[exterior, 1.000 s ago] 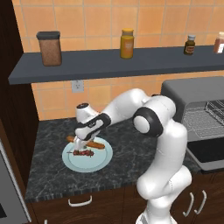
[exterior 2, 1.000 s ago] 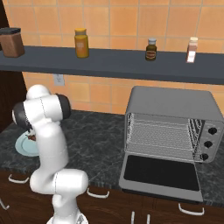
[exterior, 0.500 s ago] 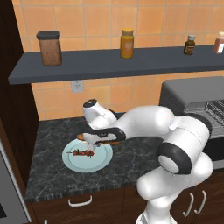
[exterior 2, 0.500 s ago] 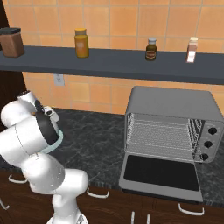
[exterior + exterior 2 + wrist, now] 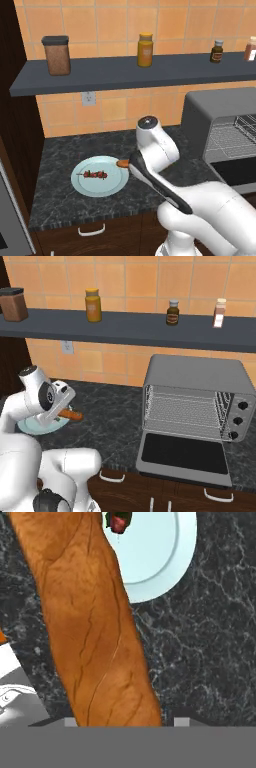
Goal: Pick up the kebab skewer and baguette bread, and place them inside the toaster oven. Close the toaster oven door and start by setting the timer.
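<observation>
Carrying the baguette bread point(image 5: 95, 627) clear of the plate point(image 5: 85, 187), clamped lengthwise in the gripper point(image 5: 64, 408).
Kebab skewer point(image 5: 95, 175) remains plated; toaster oven point(image 5: 200, 406) stands open with its door point(image 5: 182, 453) lowered, ready for loading.

Baguette bread point(image 5: 90, 622) matt, cracked crust; countertop point(image 5: 200, 642) speckled, perhaps polished stone.

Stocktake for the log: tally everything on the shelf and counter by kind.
Shelf containers: 4
Plate: 1
Kebab skewer: 1
Baguette bread: 1
Toaster oven: 1
Total: 8
</observation>
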You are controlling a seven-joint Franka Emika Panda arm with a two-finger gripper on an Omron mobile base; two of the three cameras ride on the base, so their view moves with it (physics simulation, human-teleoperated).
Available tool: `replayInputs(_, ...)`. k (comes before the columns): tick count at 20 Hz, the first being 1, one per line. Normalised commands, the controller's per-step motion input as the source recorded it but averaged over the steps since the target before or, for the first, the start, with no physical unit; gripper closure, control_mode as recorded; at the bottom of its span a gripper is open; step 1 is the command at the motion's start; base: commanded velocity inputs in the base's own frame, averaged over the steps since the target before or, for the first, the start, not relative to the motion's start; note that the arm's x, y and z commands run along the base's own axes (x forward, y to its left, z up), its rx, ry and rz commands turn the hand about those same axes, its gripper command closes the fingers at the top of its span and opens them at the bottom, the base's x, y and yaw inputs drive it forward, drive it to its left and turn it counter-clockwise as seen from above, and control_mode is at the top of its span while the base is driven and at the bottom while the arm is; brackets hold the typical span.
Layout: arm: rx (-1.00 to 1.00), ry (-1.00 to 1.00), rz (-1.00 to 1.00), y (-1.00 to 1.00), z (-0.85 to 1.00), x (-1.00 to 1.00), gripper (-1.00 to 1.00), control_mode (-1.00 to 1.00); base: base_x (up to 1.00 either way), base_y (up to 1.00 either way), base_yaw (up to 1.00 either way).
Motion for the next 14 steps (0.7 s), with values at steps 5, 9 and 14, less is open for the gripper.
replayInputs(5, 0.0, -0.04, 0.15, -1.0, 0.59, -0.99, 1.0, -1.0, 0.0, 0.0, 0.0)
replayInputs(9, 0.0, -0.02, 0.0, -0.91, 0.68, -0.45, 1.0, -1.0, 0.0, 0.0, 0.0)
replayInputs(14, 0.0, -0.03, 0.02, -1.0, 0.59, -0.19, 1.0, -1.0, 0.0, 0.0, 0.0)
